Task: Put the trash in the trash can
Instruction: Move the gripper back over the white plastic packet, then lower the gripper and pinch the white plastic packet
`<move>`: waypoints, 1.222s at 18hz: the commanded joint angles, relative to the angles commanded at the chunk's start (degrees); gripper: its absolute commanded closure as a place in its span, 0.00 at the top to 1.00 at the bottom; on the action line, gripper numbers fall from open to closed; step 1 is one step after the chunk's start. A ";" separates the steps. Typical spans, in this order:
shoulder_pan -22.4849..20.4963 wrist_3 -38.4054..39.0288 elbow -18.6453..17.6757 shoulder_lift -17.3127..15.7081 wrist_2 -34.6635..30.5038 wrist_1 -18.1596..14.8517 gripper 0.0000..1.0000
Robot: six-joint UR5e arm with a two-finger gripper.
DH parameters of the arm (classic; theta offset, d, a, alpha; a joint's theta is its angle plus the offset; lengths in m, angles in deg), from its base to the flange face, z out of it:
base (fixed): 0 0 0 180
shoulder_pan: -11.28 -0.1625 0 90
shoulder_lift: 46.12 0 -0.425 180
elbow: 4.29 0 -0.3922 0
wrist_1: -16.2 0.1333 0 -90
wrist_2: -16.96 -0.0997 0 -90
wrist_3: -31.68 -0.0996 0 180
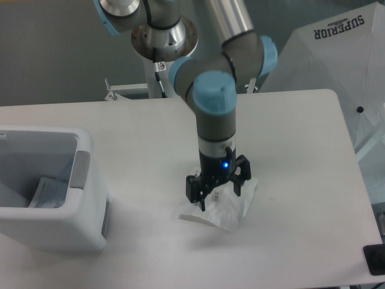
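From my remote station, I have the gripper (pixel 215 191) hovering over the crinkled clear plastic bag (pixel 225 208), which lies flat on the white worktop (pixel 289 150) at about 5 o'clock from the table's middle. The jaws stand apart above the bag's upper edge, not yet closed on it as far as I can tell; a blue light glows on the wrist just above them.

The trash can (pixel 84 180) sits at the worktop's 8 o'clock edge, well apart from the bag. Inside it I make out something pale and bluish (pixel 51 188), probably the bottle, though it is too indistinct to be sure.

My reading is that the first item is already binned and the pick of the second is in hand. The next move calls for lowering and closing on the thin film without skating over it, lifting clear, then carrying toward 9 o'clock and releasing above the can's open mouth. The bag may sag or slip, being limp.

The surface is smooth, matte and otherwise bare. Behind it runs a grey wall; white fabric marked "SUPERIOR" (pixel 337 54) hangs at 2 o'clock.
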 joint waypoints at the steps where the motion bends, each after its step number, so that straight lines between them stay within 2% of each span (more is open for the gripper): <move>1: 0.27 0.00 0.00 0.71 -0.27 0.09 1.00; 7: 0.80 0.00 0.09 4.58 -0.53 0.17 1.00; 14: 0.88 -0.09 0.18 5.11 -0.53 0.09 1.00; 22: 2.03 -0.18 -0.44 5.46 -4.14 0.09 1.00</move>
